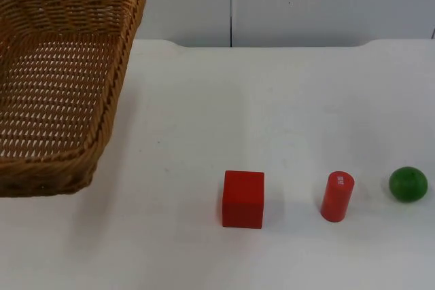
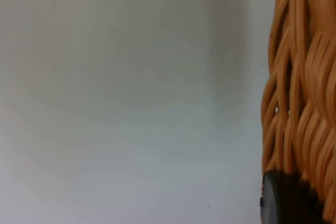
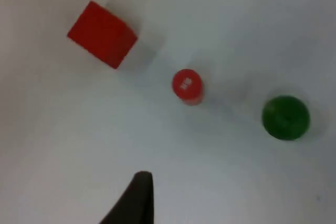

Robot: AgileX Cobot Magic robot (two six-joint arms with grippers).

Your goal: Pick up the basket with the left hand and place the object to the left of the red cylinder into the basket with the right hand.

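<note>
Top view: wicker basket (image 1: 58, 79) raised at surface (image 1: 204, 113) left edge; red cube (image 1: 242, 199), red cylinder (image 1: 337, 196), green ball (image 1: 408, 184) in a row near front edge. Left wrist view: left gripper (image 2: 286, 198) against basket weave, holding basket. Right wrist view: right gripper (image 3: 134, 200) above cube, open and empty.

You have: basket (image 1: 61, 86), woven wicker, coarse; red cube (image 1: 242, 198) and red cylinder (image 1: 337, 196), matt; green ball (image 1: 408, 184), matt; surface (image 1: 272, 100), smooth white.
</note>
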